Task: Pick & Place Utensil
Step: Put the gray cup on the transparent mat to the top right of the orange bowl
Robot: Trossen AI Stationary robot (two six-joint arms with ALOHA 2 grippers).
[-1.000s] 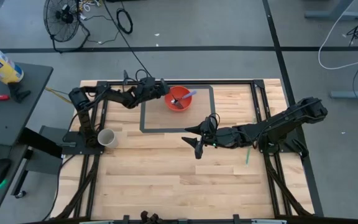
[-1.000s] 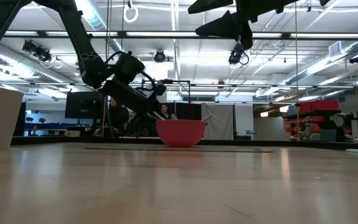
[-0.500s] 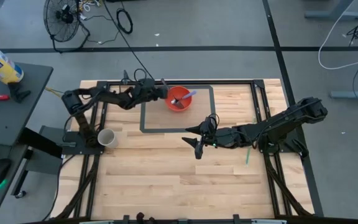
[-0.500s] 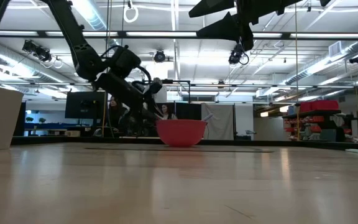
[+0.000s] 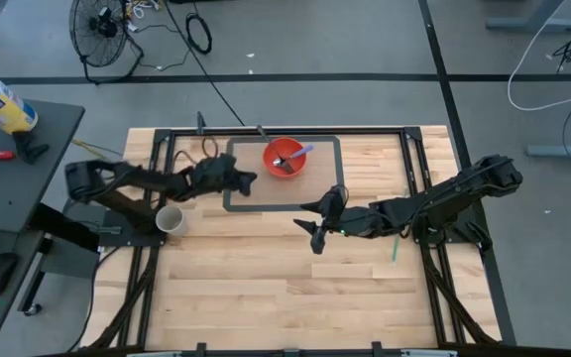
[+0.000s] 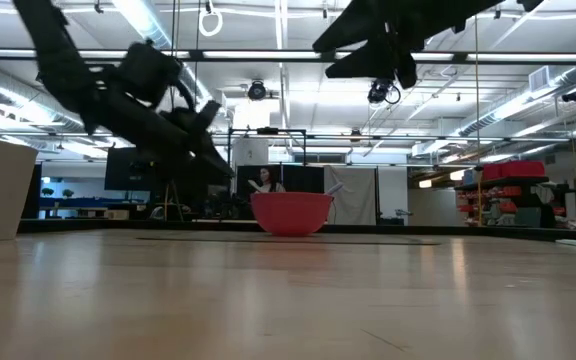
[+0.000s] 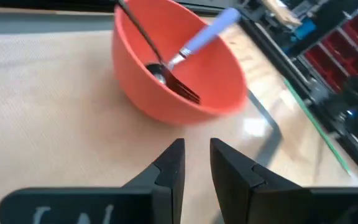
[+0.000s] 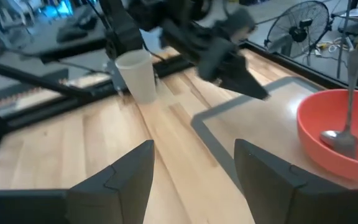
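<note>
My two dark fingers stand apart over the wooden table. Ahead sits a red bowl holding a spoon, a white cup, and the other arm's gripper.

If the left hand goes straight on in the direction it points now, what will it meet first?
Most likely the red bowl holding a fork. The left hand, empty with fingers nearly together, aims at the bowl's near wall with only bare table between. Depth is uncertain.
</note>
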